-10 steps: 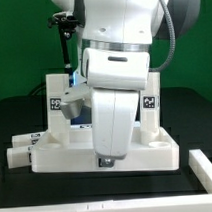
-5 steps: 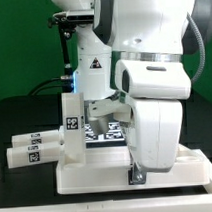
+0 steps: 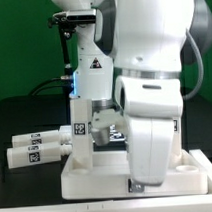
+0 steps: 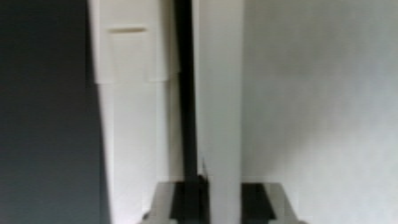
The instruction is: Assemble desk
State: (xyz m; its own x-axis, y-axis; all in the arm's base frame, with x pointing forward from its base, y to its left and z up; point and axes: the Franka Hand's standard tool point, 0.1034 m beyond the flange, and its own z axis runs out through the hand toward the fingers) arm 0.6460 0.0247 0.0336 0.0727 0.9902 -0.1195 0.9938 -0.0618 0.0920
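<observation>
Black worktop: tabletop rim at 5 o'clock is pinched by the near-closed end effector, should be slid flat, slowly.

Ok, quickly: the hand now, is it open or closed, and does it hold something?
Hand: closed on the front rim of the tabletop; the wrist view shows the white rim between its fingers.

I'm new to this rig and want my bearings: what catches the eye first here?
The robot arm's bulky white body fills the exterior view's right. Beneath it lies the white tabletop, one tagged leg standing upright near its corner on that view's left; more legs lie loose further left.
</observation>
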